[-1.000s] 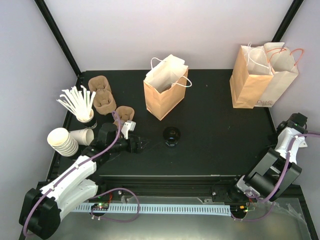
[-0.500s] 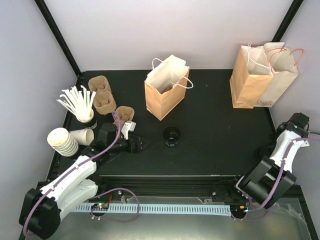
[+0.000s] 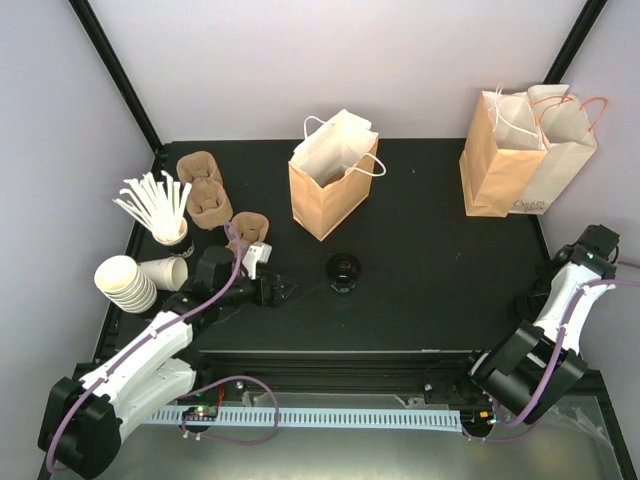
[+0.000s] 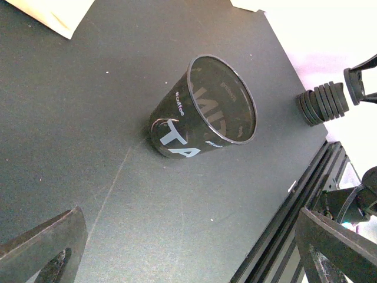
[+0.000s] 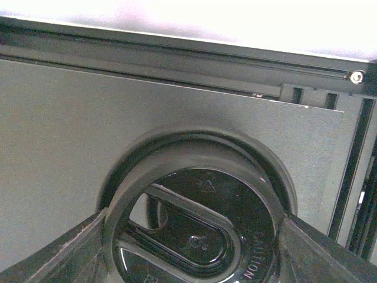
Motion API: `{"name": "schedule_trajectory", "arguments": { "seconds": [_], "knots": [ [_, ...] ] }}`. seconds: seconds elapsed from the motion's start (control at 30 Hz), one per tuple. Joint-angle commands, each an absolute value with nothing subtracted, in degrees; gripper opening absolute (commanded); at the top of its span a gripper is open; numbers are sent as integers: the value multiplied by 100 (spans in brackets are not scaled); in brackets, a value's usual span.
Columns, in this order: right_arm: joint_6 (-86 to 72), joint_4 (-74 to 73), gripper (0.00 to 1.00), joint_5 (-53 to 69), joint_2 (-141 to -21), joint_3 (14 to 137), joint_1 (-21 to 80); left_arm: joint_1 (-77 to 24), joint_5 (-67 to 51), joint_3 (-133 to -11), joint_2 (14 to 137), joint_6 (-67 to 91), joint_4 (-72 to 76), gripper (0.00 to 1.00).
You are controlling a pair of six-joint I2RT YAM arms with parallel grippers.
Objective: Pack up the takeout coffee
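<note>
Coffee [image 3: 343, 270] stands just ahead of left tool [image 3: 287, 289] — released; right tool [image 5: 191, 250] straddles lids [image 4: 321, 104], grip unclear.

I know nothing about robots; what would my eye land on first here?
Probably the dark takeout coffee cup, standing alone in the middle of the table, with the left hand open and pointed at it from the left. Just behind it stands an open brown paper bag, and the left edge is crowded with white cups and pulp carriers.
</note>
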State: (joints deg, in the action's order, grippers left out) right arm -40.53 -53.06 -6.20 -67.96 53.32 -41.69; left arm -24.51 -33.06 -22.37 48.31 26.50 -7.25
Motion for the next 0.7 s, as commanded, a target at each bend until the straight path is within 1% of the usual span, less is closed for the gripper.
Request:
{"name": "schedule_trajectory", "arguments": {
  "seconds": [0.0,0.23,0.47,0.67],
  "knots": [
    [-3774,-5226,73,-446,-6545,5460,-3901,-2483,-3266,-2377,4696,2520,-787,99],
    [-3599,-5188,73,-236,-5974,5627,-2759,-2487,-3195,-2461,4731,2509,-834,99],
    [-3252,-5015,73,-305,-5554,5266,-714,-2487,-3041,-2506,4714,2554,-931,99],
    [-3153,-4768,75,402,-5385,4707,682,-2487,-2984,-2584,4775,2575,-905,99]
  ]
}}
